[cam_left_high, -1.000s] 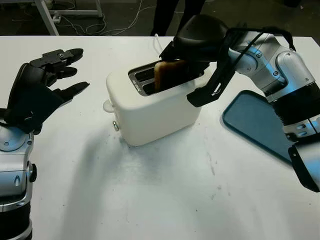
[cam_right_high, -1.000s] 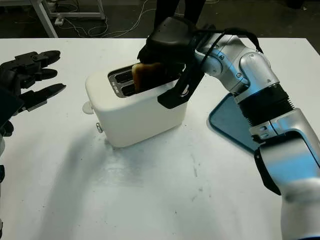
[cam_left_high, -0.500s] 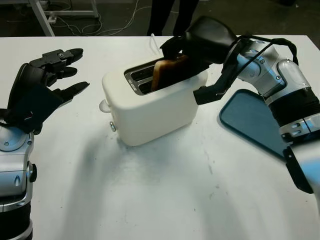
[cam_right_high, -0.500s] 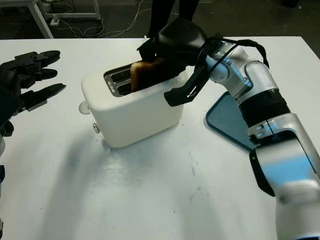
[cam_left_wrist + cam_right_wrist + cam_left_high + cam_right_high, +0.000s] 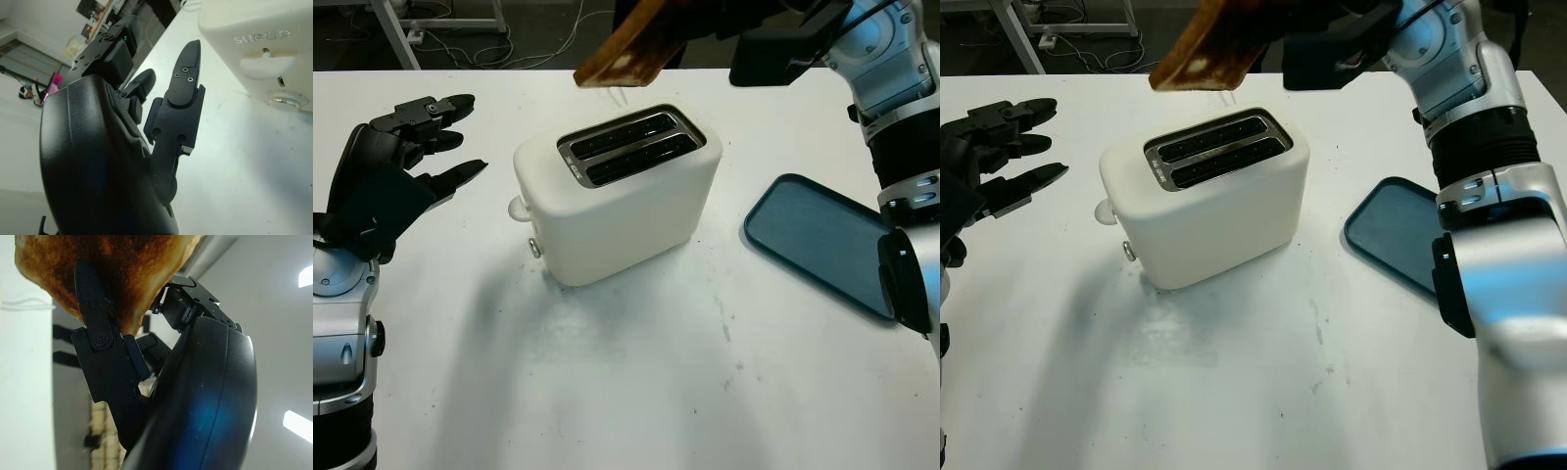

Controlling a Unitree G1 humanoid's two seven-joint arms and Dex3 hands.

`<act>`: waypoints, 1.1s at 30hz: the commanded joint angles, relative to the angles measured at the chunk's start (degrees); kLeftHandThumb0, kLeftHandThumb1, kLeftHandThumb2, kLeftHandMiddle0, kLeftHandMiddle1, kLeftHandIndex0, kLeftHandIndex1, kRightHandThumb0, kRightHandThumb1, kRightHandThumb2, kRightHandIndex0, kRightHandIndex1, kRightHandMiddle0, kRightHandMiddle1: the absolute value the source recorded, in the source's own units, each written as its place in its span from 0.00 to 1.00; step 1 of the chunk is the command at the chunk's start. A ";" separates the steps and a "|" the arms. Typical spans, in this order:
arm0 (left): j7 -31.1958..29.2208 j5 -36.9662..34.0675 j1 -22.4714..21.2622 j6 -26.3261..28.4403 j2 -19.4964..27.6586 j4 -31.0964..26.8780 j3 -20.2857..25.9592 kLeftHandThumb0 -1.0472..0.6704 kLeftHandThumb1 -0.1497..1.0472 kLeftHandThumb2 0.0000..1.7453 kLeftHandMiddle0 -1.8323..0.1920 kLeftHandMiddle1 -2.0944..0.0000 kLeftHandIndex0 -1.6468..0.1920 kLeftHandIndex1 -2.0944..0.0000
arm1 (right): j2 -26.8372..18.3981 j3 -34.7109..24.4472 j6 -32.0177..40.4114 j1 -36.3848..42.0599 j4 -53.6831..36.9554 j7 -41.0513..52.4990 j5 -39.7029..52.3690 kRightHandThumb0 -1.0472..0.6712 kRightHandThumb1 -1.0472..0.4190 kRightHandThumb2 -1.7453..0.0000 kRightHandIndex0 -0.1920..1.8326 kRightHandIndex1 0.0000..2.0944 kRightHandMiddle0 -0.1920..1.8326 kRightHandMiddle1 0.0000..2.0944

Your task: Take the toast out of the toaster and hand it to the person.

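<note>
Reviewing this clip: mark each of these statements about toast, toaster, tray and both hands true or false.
1. The toast is clear of the toaster. True.
2. The right hand holds the toast. True.
3. The left hand grips the toaster. False: it is open, off to the toaster's side, apart from it.
4. The blue tray carries a slice of toast. False: nothing lies on it.
5. Both toaster slots are empty. True.

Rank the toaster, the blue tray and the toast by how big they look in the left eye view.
1. toaster, largest.
2. blue tray.
3. toast, smallest, though held up by the right hand nearer the camera and cut by the frame's top edge.
</note>
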 commanded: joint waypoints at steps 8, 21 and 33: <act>0.26 0.37 0.47 -0.74 0.32 -0.18 0.21 0.45 0.89 0.04 0.76 0.67 0.58 1.00 | -1.44 -0.98 1.34 -4.12 4.96 -2.86 0.38 0.31 0.09 0.74 0.60 0.83 0.46 0.77; 0.37 0.50 0.64 -2.13 0.28 0.76 0.00 0.45 0.89 0.04 0.76 0.67 0.58 1.00 | 3.27 -5.19 17.22 -5.04 22.56 -13.47 4.43 0.38 0.09 0.76 0.53 0.83 0.38 0.83; 0.23 0.36 0.43 -2.53 0.33 1.34 -0.04 0.45 0.89 0.03 0.76 0.67 0.58 1.00 | 6.00 -12.44 24.14 1.98 26.15 -19.60 11.27 0.42 0.09 0.82 0.40 0.83 0.33 0.56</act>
